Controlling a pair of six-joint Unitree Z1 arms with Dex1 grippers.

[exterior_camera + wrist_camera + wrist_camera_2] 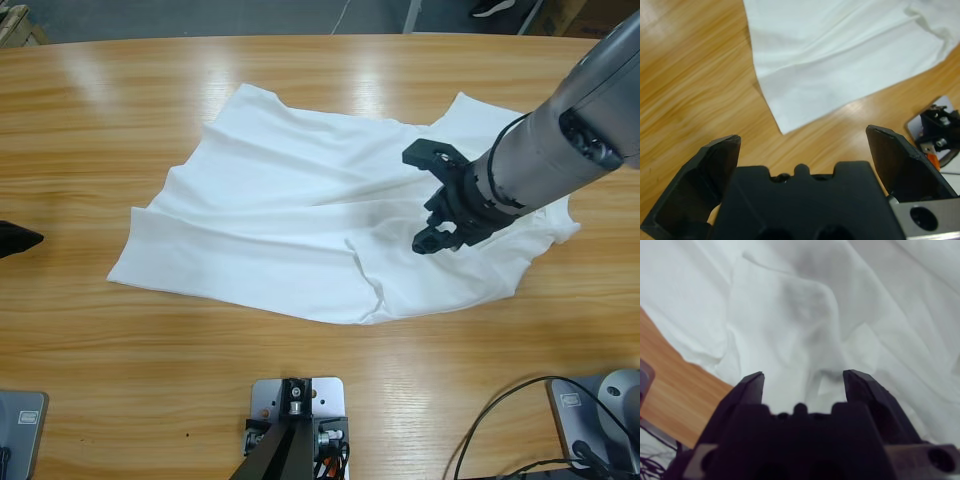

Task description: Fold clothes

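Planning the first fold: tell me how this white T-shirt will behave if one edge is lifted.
The T-shirt lies rumpled, with soft creases, so it will probably droop rather than hold shape. It looks thin, so likely light; the rest should trail along the table. With both grippers open, the right gripper above the cloth, one pinch may bunch it.

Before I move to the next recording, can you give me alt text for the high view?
A crumpled plain white cotton T-shirt lies spread on the long glossy wooden table. The silver-grey right arm reaches in from the upper right, its black two-jaw gripper open just over the shirt's right part. Only a black tip of the left gripper shows at the left edge.
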